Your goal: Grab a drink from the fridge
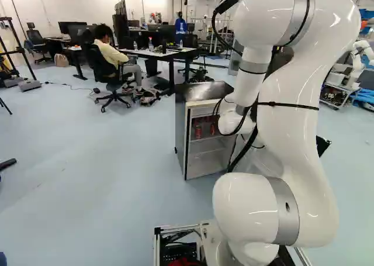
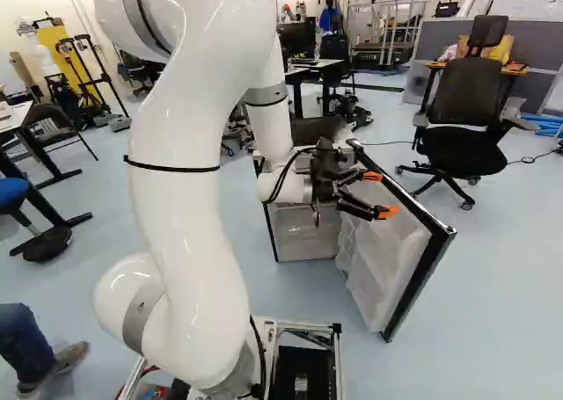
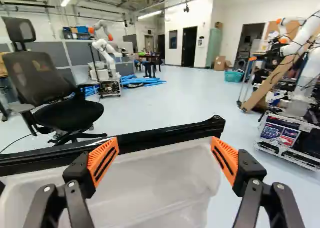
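The small fridge [image 1: 182,128] stands on the blue-grey floor [image 1: 99,172] ahead of the robot, with its dark top [image 1: 201,90] and its door [image 2: 378,259] swung wide open. The drinks to grab are inside the fridge: red cans [image 1: 198,131] sit on its upper shelf, and I cannot tell just how many there are. The gripper [image 2: 380,194] is in front of the fridge, up high by the open door, and nothing is held in it. Its two fingers are spread far apart, with their orange pads [image 3: 103,160] facing each other. The gripper points away from the inside of the fridge and toward the door. The door's black edge [image 3: 170,139] runs across ahead of the fingers, and the door's white inner side shows between and under them. I cannot tell if a finger touches the door. On the far side of the door from the fridge is a black chair [image 2: 462,110] on wheels. Behind the fridge there is a long desk [image 1: 158,52] with a bottle [image 1: 151,44] on it. Far off from the fridge, past the door, another robot [image 3: 105,47] stands near some blue tubes [image 3: 135,80].
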Tool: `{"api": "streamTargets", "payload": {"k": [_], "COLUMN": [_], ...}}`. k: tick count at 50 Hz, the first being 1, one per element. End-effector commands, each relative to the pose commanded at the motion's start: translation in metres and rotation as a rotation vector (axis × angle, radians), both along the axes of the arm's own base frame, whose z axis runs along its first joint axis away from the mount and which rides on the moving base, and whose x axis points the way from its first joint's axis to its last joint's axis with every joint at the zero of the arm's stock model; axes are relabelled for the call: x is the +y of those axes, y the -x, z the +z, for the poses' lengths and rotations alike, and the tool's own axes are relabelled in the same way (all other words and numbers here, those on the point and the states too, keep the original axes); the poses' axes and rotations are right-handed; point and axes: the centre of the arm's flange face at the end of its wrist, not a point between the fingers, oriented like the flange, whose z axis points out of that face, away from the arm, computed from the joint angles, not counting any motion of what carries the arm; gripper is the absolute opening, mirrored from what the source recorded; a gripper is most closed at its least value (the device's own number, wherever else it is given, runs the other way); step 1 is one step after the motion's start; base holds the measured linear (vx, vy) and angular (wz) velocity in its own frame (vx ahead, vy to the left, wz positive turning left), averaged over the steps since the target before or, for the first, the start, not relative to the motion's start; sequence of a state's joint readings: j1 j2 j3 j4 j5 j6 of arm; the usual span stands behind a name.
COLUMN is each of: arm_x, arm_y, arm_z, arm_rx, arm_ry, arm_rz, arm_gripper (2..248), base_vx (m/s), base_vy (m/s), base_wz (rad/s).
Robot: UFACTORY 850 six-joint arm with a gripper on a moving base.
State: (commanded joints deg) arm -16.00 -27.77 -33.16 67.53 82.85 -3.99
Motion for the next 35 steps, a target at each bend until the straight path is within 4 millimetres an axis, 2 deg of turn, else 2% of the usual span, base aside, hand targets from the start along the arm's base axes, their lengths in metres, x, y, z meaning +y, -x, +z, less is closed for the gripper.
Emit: {"api": "streamTargets", "payload": {"k": [35], "arm_x": [-0.002], "arm_y": [0.012], "arm_z": [0.007], "arm_rx": [0.032], "arm_ry": [0.039], "arm_rz": [0.308], "arm_gripper": [247], "base_vx": [0.0], "base_vy": [0.0], "base_wz": [0.0]}}
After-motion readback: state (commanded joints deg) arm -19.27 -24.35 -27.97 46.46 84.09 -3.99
